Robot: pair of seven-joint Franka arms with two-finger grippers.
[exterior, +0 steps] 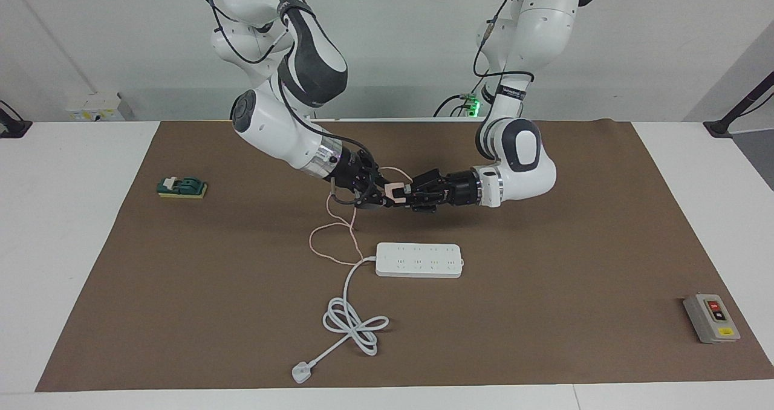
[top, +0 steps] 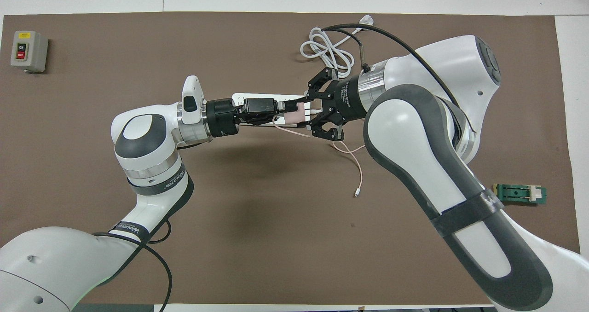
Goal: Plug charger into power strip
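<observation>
The pale pink charger (exterior: 395,192) hangs in the air between both grippers, over the mat a little nearer to the robots than the power strip (exterior: 418,260). My right gripper (exterior: 382,197) is shut on one end of it. My left gripper (exterior: 406,193) is shut on the other end. Its thin pink cable (exterior: 329,240) droops to the mat in a loop. In the overhead view the charger (top: 294,115) sits between the left gripper (top: 287,110) and the right gripper (top: 309,114), and the arms hide most of the power strip (top: 280,96).
The strip's thick white cord (exterior: 351,322) lies coiled farther from the robots and ends in a white plug (exterior: 300,372). A grey button box (exterior: 712,317) sits at the left arm's end of the mat. A green block (exterior: 181,187) lies at the right arm's end.
</observation>
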